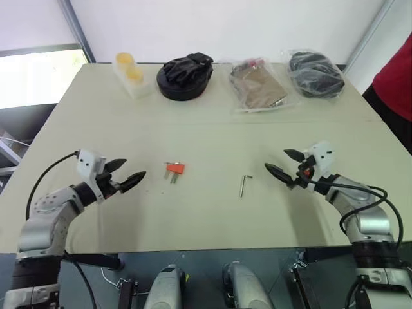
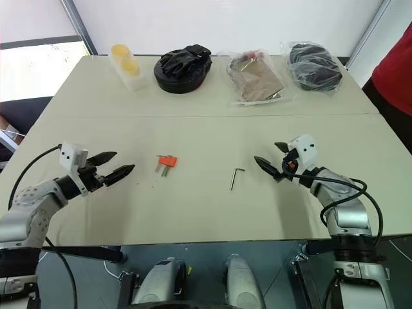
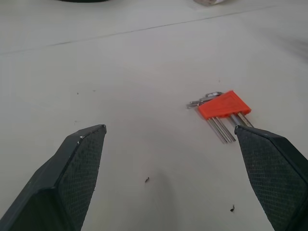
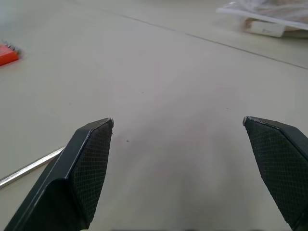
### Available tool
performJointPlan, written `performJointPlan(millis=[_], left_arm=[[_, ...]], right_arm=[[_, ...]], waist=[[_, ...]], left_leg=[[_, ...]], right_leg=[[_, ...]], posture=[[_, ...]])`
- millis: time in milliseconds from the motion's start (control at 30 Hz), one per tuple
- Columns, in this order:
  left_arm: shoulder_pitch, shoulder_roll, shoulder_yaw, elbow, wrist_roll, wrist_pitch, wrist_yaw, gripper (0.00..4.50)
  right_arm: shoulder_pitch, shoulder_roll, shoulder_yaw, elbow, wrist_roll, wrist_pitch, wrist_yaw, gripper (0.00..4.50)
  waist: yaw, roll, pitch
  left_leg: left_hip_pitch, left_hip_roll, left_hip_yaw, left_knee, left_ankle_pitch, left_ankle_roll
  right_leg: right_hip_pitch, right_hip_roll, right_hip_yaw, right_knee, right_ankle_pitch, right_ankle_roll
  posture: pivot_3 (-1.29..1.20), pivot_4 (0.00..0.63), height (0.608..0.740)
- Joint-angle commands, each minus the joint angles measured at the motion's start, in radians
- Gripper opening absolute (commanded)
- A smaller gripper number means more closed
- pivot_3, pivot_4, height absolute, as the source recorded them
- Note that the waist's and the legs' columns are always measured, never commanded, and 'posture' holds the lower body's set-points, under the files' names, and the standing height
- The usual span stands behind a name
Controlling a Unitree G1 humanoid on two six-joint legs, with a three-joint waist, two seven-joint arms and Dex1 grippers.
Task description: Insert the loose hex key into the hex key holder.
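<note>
The loose hex key (image 1: 244, 185) lies flat on the pale counter (image 1: 212, 135) between the two arms, its long shank running toward the near edge and its short bent end pointing toward the right gripper (image 1: 281, 162), which hangs just beside it with its fingers spread wide and holding nothing. That placing looks deliberate: the right arm seems set to take the key, since it is the nearer of the two. The hex key holder (image 1: 175, 168), a small orange-red block with a few short keys poking out toward the near edge, sits on the counter apart from the loose key and closer to the left gripper (image 1: 127, 170), whose fingers are likewise wide open and empty and aimed roughly at the block; in the left wrist view the holder (image 3: 224, 105) lies ahead, nearer one fingertip than the other. I judge the split as one arm to steady the holder and the other to bring the key, with neither grasp yet begun. Along the far edge of the counter stand a clear container with two yellow lids (image 1: 131, 73), a black round pouch (image 1: 185, 76) and two clear plastic bags of goods (image 1: 259, 85), all well apart from the work. A red sleeve (image 1: 396, 74) of a person shows at the right side. No brand, label or writing can be read on anything here.
</note>
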Motion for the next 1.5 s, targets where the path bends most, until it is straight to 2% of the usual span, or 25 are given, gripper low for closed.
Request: performJointPlan(millis=[33, 200, 300, 433, 733, 1100, 1200, 1367, 1433, 1500], left_arm=[[-0.011, 0.062, -0.034, -0.078, -0.044, 0.035, -0.113, 4.47], [-0.018, 0.097, -0.086, -0.124, -0.049, 0.059, -0.184, 4.47], [-0.019, 0.086, -0.103, -0.114, -0.025, 0.035, -0.183, 4.47], [-0.002, 0.061, -0.115, -0.099, 0.001, 0.002, -0.161, 4.47], [0.081, 0.012, -0.096, -0.156, 0.007, -0.014, -0.084, 4.47], [0.112, -0.014, -0.100, -0.162, 0.011, -0.037, -0.030, 4.47], [0.110, -0.020, -0.104, -0.161, 0.014, -0.039, -0.025, 4.50], [0.102, -0.026, -0.112, -0.146, 0.019, -0.048, -0.019, 4.50], [0.100, -0.030, -0.113, -0.144, 0.022, -0.050, -0.016, 4.50], [0.101, -0.034, -0.112, -0.144, 0.025, -0.052, -0.014, 4.50]], right_arm=[[-0.055, 0.008, 0.119, -0.054, -0.060, -0.054, 0.067, 4.50], [-0.186, 0.113, 0.276, 0.069, -0.148, -0.141, 0.113, 4.50], [-0.292, 0.228, 0.342, 0.234, -0.199, -0.229, 0.109, 4.50], [-0.400, 0.326, 0.386, 0.455, -0.256, -0.337, 0.114, 4.50], [-0.587, 0.451, 0.373, 0.804, -0.302, -0.485, 0.126, 4.50], [-0.629, 0.505, 0.356, 0.930, -0.324, -0.518, 0.181, 4.50], [-0.639, 0.513, 0.358, 0.952, -0.338, -0.530, 0.192, 3.56], [-0.681, 0.529, 0.359, 1.009, -0.366, -0.547, 0.199, 0.91], [-0.695, 0.530, 0.360, 1.030, -0.380, -0.551, 0.200, 0.02], [-0.706, 0.530, 0.359, 1.043, -0.391, -0.554, 0.199, 0.02]], waist=[[-0.006, 0.000, 0.000], [-0.009, 0.001, 0.000], [-0.006, 0.001, 0.000], [-0.003, 0.001, 0.001], [-0.007, 0.001, 0.001], [-0.012, 0.002, 0.001], [-0.019, 0.002, 0.001], [-0.030, 0.002, 0.001], [-0.031, 0.002, 0.001], [-0.031, 0.002, 0.001]], left_leg=[[0.000, 0.000, 0.000, 0.000, 0.000, 0.000], [0.001, 0.000, 0.000, -0.001, 0.000, 0.000], [0.001, 0.000, 0.000, 0.000, 0.000, 0.000], [0.000, 0.000, -0.001, 0.000, 0.000, 0.000], [0.001, 0.000, -0.004, -0.001, 0.000, 0.000], [0.001, 0.001, -0.004, -0.002, 0.000, 0.000], [0.001, 0.001, -0.005, -0.002, 0.000, -0.001], [0.001, 0.000, -0.005, -0.003, 0.000, -0.001], [0.001, 0.000, -0.005, -0.003, 0.000, -0.001], [0.001, 0.000, -0.005, -0.003, 0.000, -0.001]], right_leg=[[0.000, 0.000, 0.000, 0.000, 0.000, 0.000], [0.000, 0.001, 0.000, 0.000, 0.000, 0.000], [0.000, 0.002, 0.000, 0.001, 0.000, 0.000], [0.000, 0.000, 0.000, 0.001, 0.000, 0.000], [0.000, -0.003, 0.000, 0.001, 0.001, 0.001], [-0.001, -0.006, 0.000, 0.002, 0.001, 0.000], [-0.001, -0.007, -0.001, 0.002, 0.001, 0.000], [-0.001, -0.009, -0.001, 0.002, 0.001, 0.000], [-0.001, -0.010, -0.001, 0.002, 0.001, 0.000], [-0.001, -0.010, -0.001, 0.002, 0.001, 0.000]], posture=[[0.00, 0.150, 0.740], [0.00, 0.150, 0.740], [0.00, 0.150, 0.740], [0.00, 0.150, 0.740], [0.00, 0.150, 0.740], [0.00, 0.150, 0.740], [0.00, 0.150, 0.740], [0.00, 0.150, 0.740], [0.00, 0.150, 0.740], [0.00, 0.150, 0.740]])
